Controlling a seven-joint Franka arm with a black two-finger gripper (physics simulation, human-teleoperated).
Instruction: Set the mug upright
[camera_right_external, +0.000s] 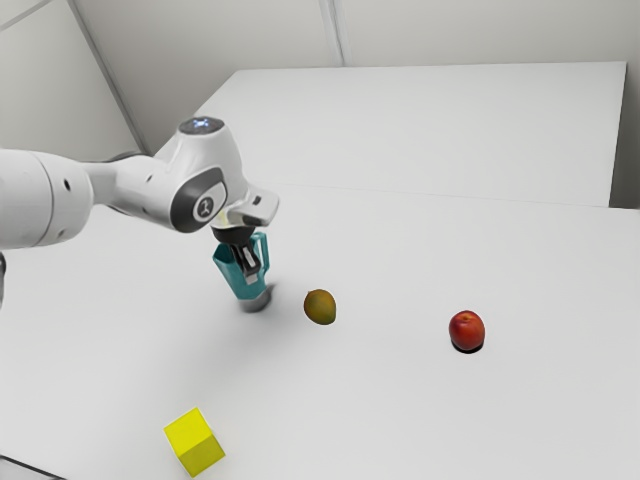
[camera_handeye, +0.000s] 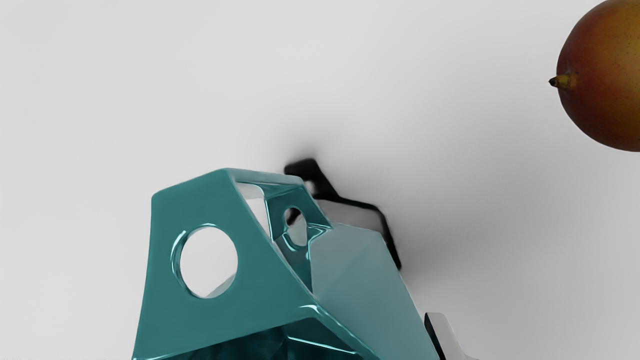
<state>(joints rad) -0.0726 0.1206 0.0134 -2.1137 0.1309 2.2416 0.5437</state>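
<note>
Teal mug (camera_handeye: 200, 320) tilts, pierced in wrist view (exterior view: yellow cube (camera_right_external: 194, 442)).

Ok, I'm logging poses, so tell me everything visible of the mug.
The mug is glossy teal, perhaps ceramic, with flat facets, an open mouth and an angular handle pierced by round holes. Its grey base is down at the table; the body leans, mouth toward the exterior view's left. The gripper is at its side; I cannot tell how firmly it holds. A mango lies nearby, apart.
</note>
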